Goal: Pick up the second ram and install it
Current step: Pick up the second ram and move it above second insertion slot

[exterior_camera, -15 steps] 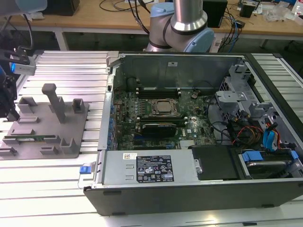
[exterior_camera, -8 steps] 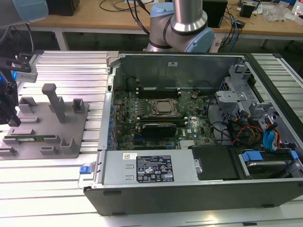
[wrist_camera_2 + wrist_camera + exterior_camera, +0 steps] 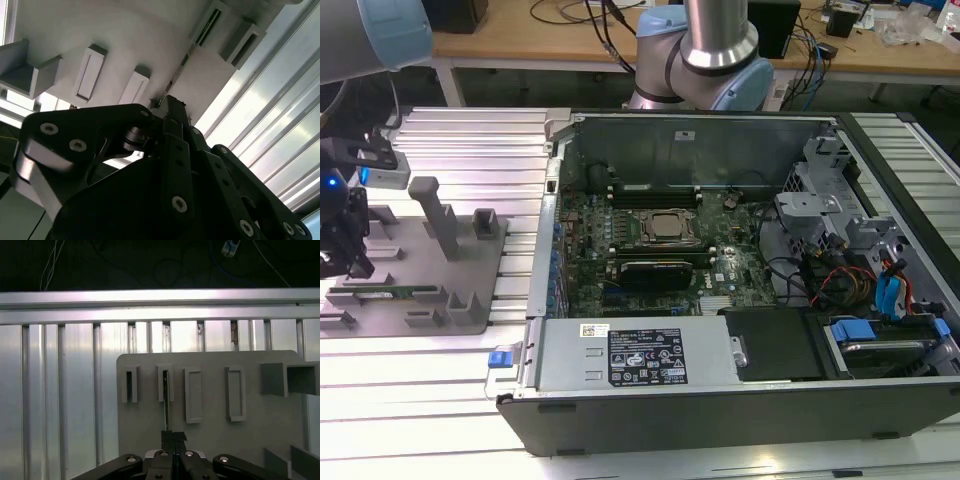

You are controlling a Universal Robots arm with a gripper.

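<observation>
One gripper (image 3: 173, 437), fingers drawn together, hangs at one end of the second ram (image 3: 165, 405); that ram stands edge-on in the grey holder tray (image 3: 210, 440)

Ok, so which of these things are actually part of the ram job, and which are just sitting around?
In the job:
- the second ram, on edge in the grey holder tray
- the gripper, shut on it
- the motherboard in the open computer case

Just lying about:
- the bench cables
- the labelled grey box inside the case
- the slatted table
</observation>
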